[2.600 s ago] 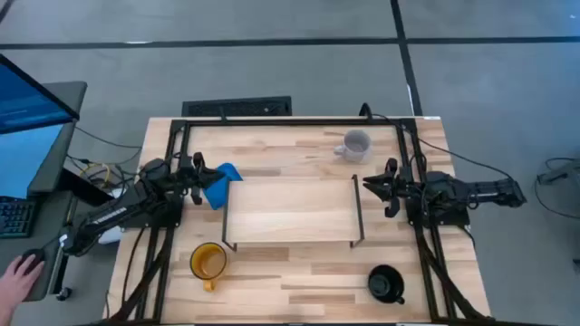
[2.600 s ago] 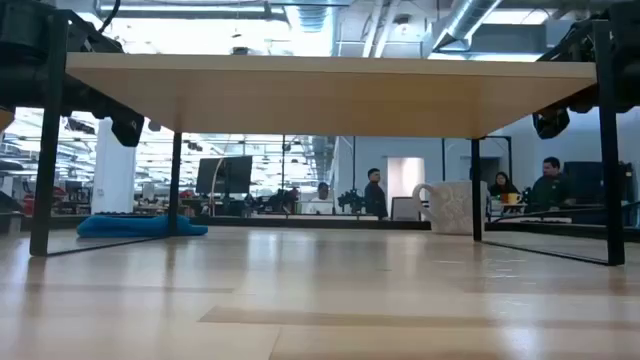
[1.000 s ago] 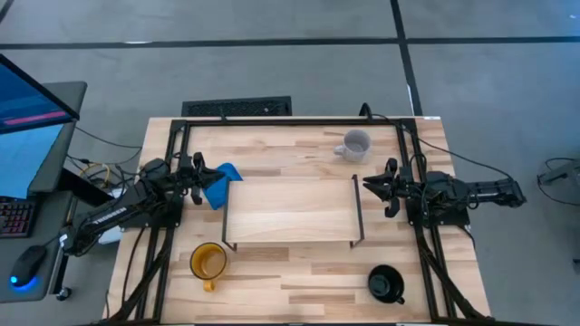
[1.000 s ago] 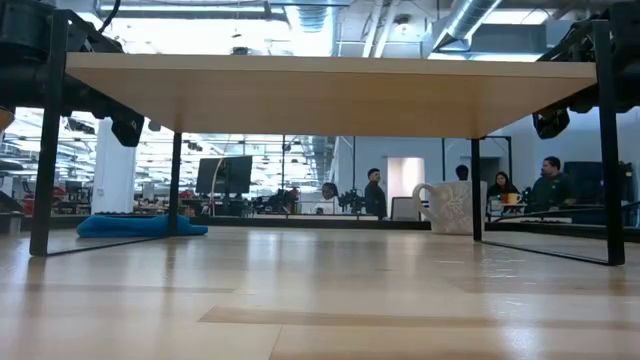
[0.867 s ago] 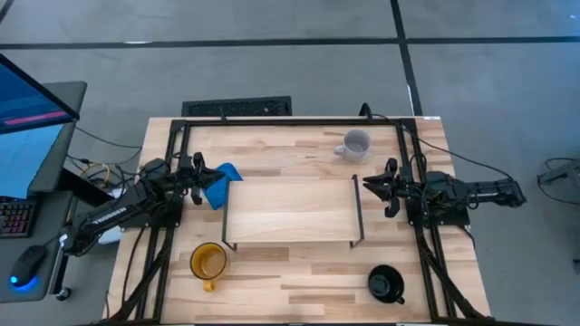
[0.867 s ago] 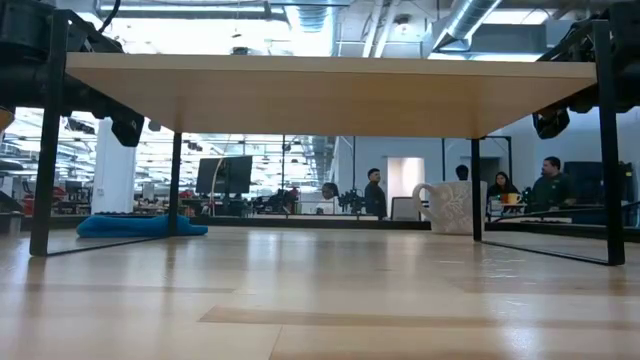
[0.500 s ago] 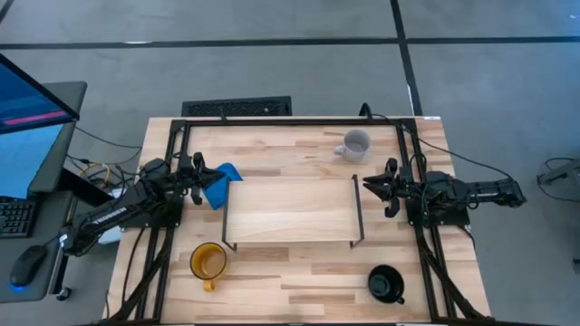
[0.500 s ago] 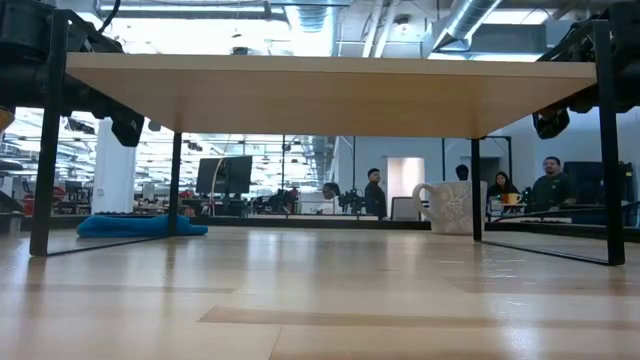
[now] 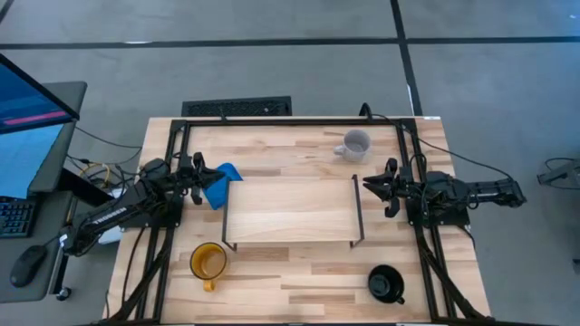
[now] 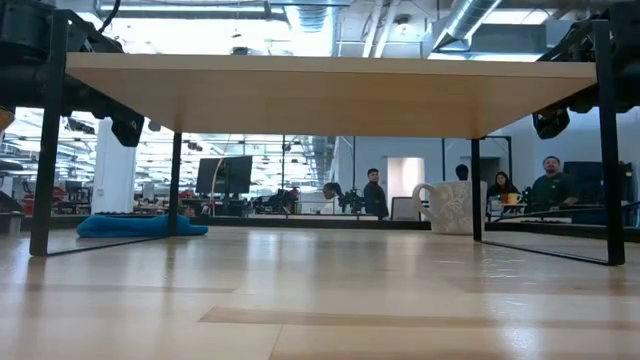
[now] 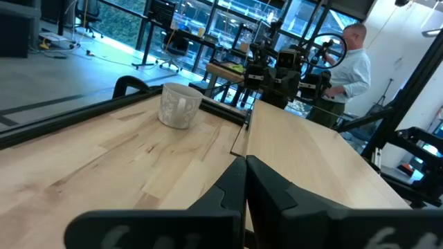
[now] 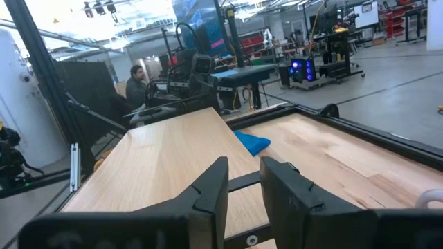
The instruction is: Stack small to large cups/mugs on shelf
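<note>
Surveying stock: low light-wood shelf [image 9: 290, 210] mid-counter, bare. Yellow-orange mug [image 9: 207, 263] at 7 o'clock, grey-white mug [image 9: 355, 145] at 1, glossy black mug [image 9: 385, 283] at 5. Left claw [image 9: 201, 177] clenched at 9; right claw [image 9: 373, 186] slightly parted at 3. I'd grip rims.

Bystanders and clutter around the table

A crumpled blue cloth [image 9: 223, 180] lies on the light-wood tabletop [image 9: 299, 276]. A monitor [image 9: 27, 95], keyboard [image 9: 13, 217] and mouse [image 9: 30, 263] sit off to one side; a person in a light shirt [image 11: 346, 61] stands beyond.
</note>
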Controlling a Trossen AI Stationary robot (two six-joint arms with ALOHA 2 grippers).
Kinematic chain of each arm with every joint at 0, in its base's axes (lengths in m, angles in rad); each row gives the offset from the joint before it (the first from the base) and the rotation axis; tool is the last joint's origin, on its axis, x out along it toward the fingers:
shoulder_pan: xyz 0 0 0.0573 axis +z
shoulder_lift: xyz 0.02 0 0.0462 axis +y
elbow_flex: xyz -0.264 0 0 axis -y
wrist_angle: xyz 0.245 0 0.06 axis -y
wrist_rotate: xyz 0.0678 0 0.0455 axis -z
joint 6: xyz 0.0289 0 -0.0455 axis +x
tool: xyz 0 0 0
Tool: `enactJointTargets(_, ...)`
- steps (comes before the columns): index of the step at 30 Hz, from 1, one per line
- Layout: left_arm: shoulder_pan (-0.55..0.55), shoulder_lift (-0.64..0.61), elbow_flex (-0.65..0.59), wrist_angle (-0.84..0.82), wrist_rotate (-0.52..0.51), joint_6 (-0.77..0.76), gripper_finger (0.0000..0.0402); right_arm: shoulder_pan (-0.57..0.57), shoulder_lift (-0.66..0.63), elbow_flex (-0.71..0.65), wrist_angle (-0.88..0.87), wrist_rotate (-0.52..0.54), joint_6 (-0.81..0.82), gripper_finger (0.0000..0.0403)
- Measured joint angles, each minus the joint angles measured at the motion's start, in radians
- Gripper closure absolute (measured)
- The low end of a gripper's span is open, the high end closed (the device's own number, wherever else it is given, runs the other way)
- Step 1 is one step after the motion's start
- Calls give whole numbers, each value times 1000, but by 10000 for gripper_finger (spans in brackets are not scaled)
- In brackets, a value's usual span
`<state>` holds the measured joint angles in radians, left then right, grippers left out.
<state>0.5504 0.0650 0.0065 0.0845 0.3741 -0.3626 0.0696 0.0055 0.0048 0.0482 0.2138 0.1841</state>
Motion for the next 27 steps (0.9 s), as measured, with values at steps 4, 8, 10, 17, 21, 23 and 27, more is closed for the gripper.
enactJointTargets(4,0,0,0,0,0,0,401,0,0,0,0,0,0,296)
enactJointTargets(8,0,0,0,0,0,0,401,0,0,0,0,0,0,296)
enactJointTargets(10,0,0,0,0,0,0,401,0,0,0,0,0,0,296)
enactJointTargets(17,0,0,0,0,-58,-15,401,0,0,0,0,0,0,296)
enactJointTargets(21,0,0,0,0,-70,-144,401,0,0,0,0,0,0,296)
enactJointTargets(23,0,0,0,0,-73,-222,401,0,0,0,0,0,0,296)
enactJointTargets(27,0,0,0,1,-75,-283,401,0,0,0,0,0,0,296)
